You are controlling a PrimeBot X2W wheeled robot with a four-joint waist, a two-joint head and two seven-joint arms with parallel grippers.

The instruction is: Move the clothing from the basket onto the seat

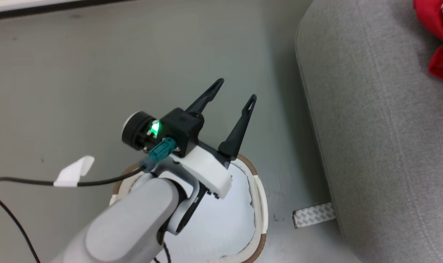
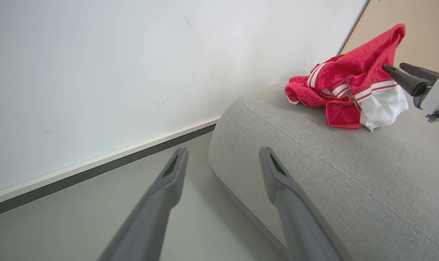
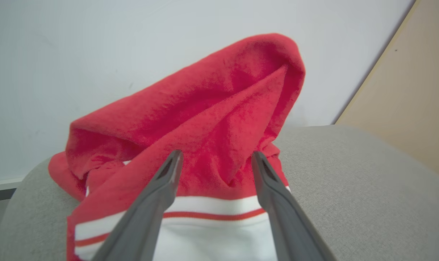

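The red clothing point(image 2: 346, 87) with white stripes and a white panel lies bunched on the light grey seat point(image 2: 331, 174), one fold standing up in a peak. My right gripper point(image 3: 217, 154) is open, its fingers on either side of that red fold point(image 3: 205, 108) without pinching it. From the left wrist it shows at the right edge point(image 2: 393, 66), tips touching the clothing. My left gripper point(image 1: 237, 88) is open and holds nothing, hovering above the basket point(image 1: 260, 197) on the floor beside the seat point(image 1: 382, 128). A corner of the clothing point(image 1: 437, 22) shows at the top right.
The basket's inside looks white. A strip of patterned tape point(image 1: 313, 215) lies on the grey floor against the seat's base. A black cable with a white tag point(image 1: 75, 171) runs in from the left. A white wall with a dark baseboard point(image 2: 96, 170) stands behind, and a beige panel point(image 3: 404, 90).
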